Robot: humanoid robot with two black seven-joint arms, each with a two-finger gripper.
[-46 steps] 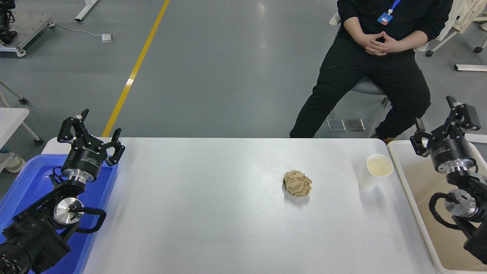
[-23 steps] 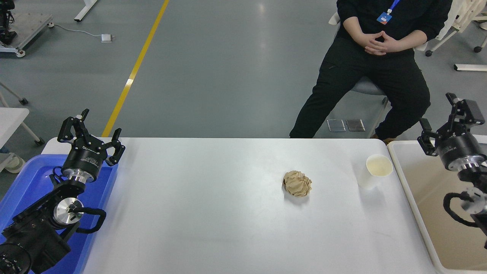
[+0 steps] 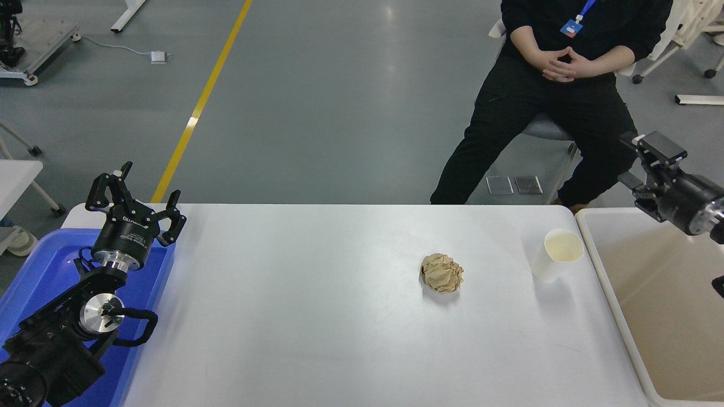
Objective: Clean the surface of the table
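Note:
The white table surface [image 3: 311, 316] fills the middle of the view. A crumpled brown paper ball [image 3: 442, 272] lies on it right of centre. An upright white paper cup [image 3: 557, 254] stands near the table's right edge. My right gripper [image 3: 640, 162] hangs open and empty above the far corner of the bin, its fingers pointing left, well apart from the cup. Over the blue tray at the lower left, my left gripper [image 3: 136, 192] is parked open with nothing in it.
A shallow blue tray [image 3: 39, 271] sits at the table's left end under the left arm. A beige-white bin [image 3: 667, 316] stands against the right edge. A person [image 3: 565, 85] in black sits beyond the far right side, hands clasped.
My right arm has shifted slightly toward the right edge, and its gripper has turned from pointing up to pointing left. The left arm, paper ball and cup stayed put.

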